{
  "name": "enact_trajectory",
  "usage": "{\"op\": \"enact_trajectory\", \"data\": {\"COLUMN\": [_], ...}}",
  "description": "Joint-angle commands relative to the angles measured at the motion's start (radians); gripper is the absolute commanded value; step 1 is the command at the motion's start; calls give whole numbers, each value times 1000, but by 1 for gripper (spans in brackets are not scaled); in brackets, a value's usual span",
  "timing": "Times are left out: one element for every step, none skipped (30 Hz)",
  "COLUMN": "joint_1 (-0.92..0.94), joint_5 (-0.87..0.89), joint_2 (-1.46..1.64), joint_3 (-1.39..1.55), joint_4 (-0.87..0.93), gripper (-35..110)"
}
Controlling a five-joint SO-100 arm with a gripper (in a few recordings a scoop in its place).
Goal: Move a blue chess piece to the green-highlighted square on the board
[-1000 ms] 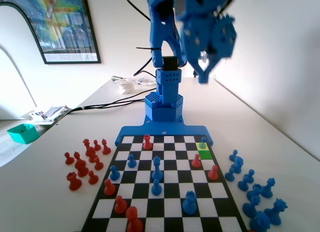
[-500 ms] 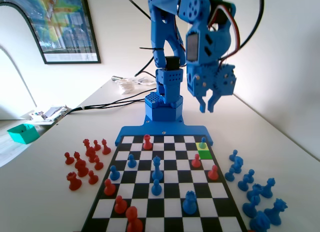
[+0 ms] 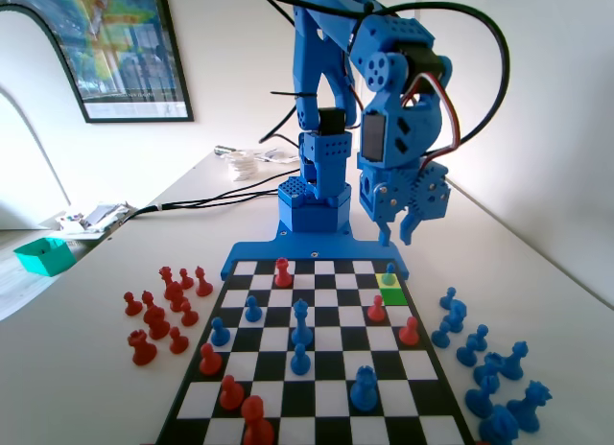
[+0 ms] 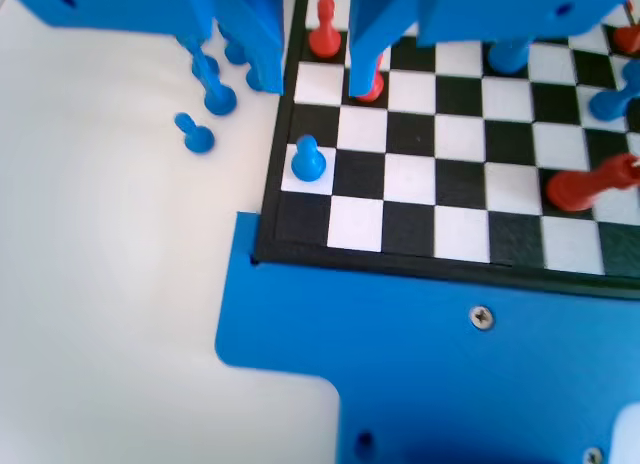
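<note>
Board [image 4: 440, 184]: smooth, satin black-and-white squares. Blue chess piece [image 4: 307, 160]: glossy moulded plastic. Gripper [image 3: 396, 234]: matt blue plastic. Table [image 4: 110, 284]: matt white.

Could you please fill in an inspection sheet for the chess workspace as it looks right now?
Surface: the board lies flat on a pale table.
Job's things: the blue chess piece stands on a pale yellow square, next to the green-highlighted square, which is free.
Clutter: red pieces off the board at the fixed view's left, blue pieces at its right; a teal box at the table's left edge.
Grippers: the gripper hangs above the board's far right corner, jaws open, holding nothing.
Cables: black cables run across the table behind the arm.
Surroundings: a framed picture on the wall.
</note>
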Motion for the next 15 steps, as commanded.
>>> {"op": "enact_trajectory", "data": {"joint_1": [-31, -34, -35, -35, -35, -35, -35, -35, -34, -32, -31, -31, -31, -31, -31], "joint_5": [-3, -3, -3, -3, -6, -9, -11, -15, -18, -20, -25, -29, -34, -38, -41], "joint_2": [-31, -46, -60, -71, -80, -87, -95, -106, -114, -118, -120, -124, -132, -141, -150], "joint_3": [-29, -35, -38, -40, -40, -40, -41, -44, -44, -44, -43, -43, -46, -51, -54], "joint_4": [-20, -23, -29, -40, -49, -54, -58, -58, -58, -61, -67, -72, -74, -77, -83], "gripper": [12, 12, 12, 12, 12, 12, 12, 12, 11, 12, 12, 12, 13, 13, 14]}}
